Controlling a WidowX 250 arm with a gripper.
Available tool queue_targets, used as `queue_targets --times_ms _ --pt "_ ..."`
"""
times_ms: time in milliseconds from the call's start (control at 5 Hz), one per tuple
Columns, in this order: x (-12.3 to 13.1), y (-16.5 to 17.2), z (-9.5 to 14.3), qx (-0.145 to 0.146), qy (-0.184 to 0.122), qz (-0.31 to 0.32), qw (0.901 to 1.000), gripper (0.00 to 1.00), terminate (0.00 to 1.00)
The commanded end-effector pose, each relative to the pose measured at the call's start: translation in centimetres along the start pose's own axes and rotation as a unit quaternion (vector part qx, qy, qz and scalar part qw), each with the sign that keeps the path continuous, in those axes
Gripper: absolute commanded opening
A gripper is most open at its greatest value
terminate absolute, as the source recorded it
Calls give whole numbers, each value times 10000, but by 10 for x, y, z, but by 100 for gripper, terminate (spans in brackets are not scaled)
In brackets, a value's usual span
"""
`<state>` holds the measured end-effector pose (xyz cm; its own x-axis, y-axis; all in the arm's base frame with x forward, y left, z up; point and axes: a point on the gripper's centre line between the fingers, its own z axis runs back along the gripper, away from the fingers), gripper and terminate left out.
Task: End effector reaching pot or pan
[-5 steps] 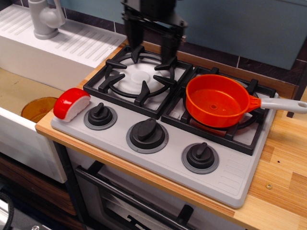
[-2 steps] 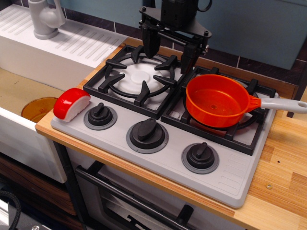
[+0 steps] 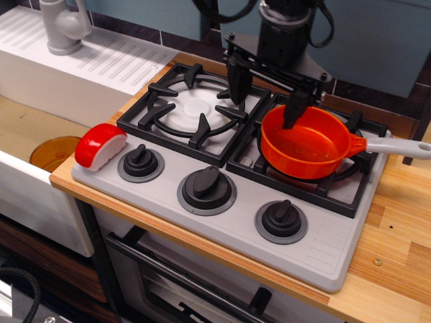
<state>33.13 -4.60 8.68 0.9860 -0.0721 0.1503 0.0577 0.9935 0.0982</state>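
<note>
The orange toy saucepan (image 3: pixel 306 142) with a light-grey handle (image 3: pixel 397 146) sits on the right burner grate of the toy stove (image 3: pixel 222 215). My black gripper (image 3: pixel 266 108) hangs at the pan's back-left rim, open. Its right finger (image 3: pixel 295 109) dips over the rim into the pan; its left finger (image 3: pixel 237 86) stands outside, above the gap between the two grates. Nothing is held.
A red-and-white sushi toy (image 3: pixel 100 145) lies at the stove's front-left corner. Three black knobs (image 3: pixel 206 186) line the front. An amber bowl (image 3: pixel 54 152) sits in the sink on the left, with a grey faucet (image 3: pixel 64 25) behind. Wooden counter (image 3: pixel 397 249) extends right.
The gripper has moved right and down from above the left burner to the pan's back-left rim. The pan and the other things have not moved.
</note>
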Motion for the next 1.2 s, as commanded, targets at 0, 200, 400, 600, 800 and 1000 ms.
queue_targets --times_ms 0,200,400,600,800,1000 --pt "7 -7 3 136 -592 7 9982 100 0" --pt "9 3 -8 111 -767 -102 9969 100 0" --pt "4 10 -19 111 -873 -114 9961 100 0" --pt "2 12 -29 105 -928 -101 9956 100 0" --pt "2 12 -29 105 -928 -101 9956 100 0" --pt "2 12 -29 105 -928 -101 9956 100 100"
